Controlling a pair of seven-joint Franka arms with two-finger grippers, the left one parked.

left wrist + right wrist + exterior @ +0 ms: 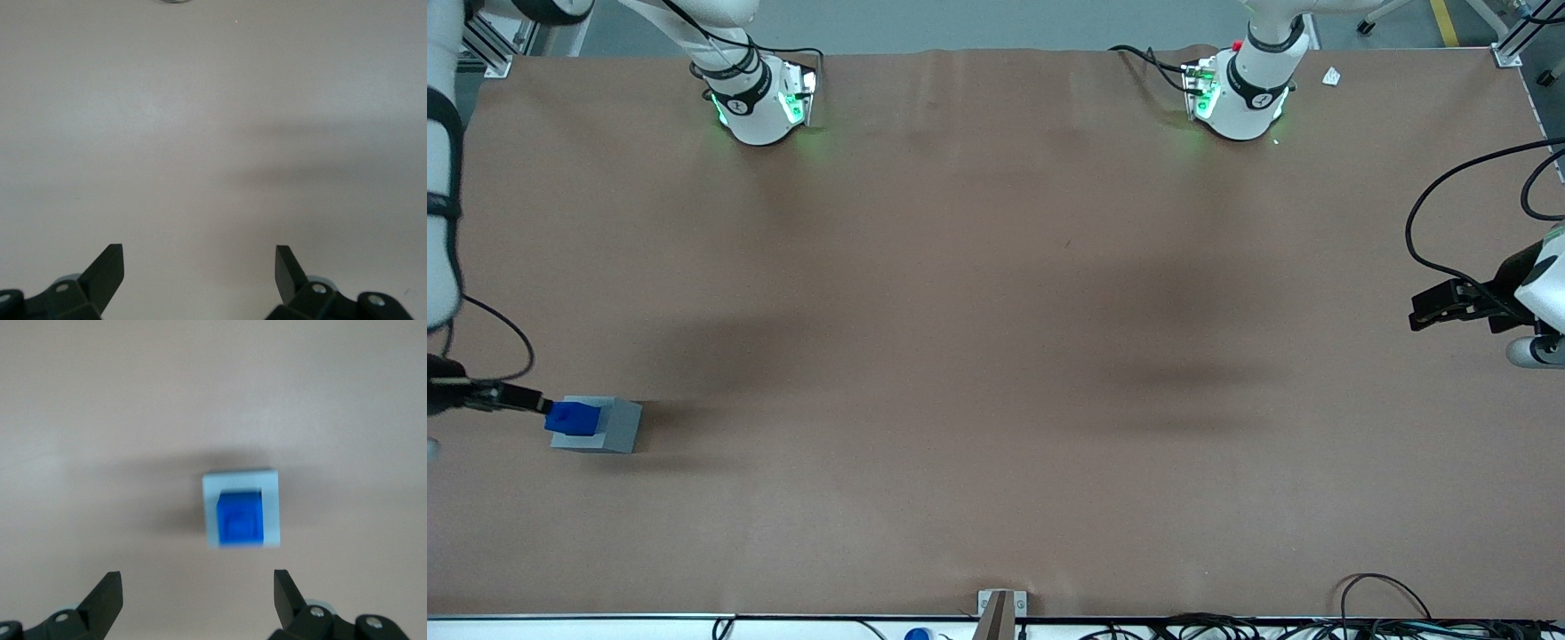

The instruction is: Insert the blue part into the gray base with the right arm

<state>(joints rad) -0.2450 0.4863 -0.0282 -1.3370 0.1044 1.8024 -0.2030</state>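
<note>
The blue part (574, 418) sits in the square opening of the gray base (615, 428), which stands on the brown table at the working arm's end. In the right wrist view the blue part (239, 518) fills most of the opening, with the gray base's rim (270, 487) showing around it. My right gripper (195, 581) is open and empty, raised above the table and apart from the block; both black fingertips (107, 587) are spread wide with only bare table between them. In the front view the gripper (527, 402) shows as a black tip beside the blue part.
Two white arm bases (760, 98) (1240, 93) stand at the table's edge farthest from the front camera. A metal bracket (996, 609) and loose cables (1387, 604) lie at the nearest edge. A white scrap (1331, 77) lies near the parked arm's base.
</note>
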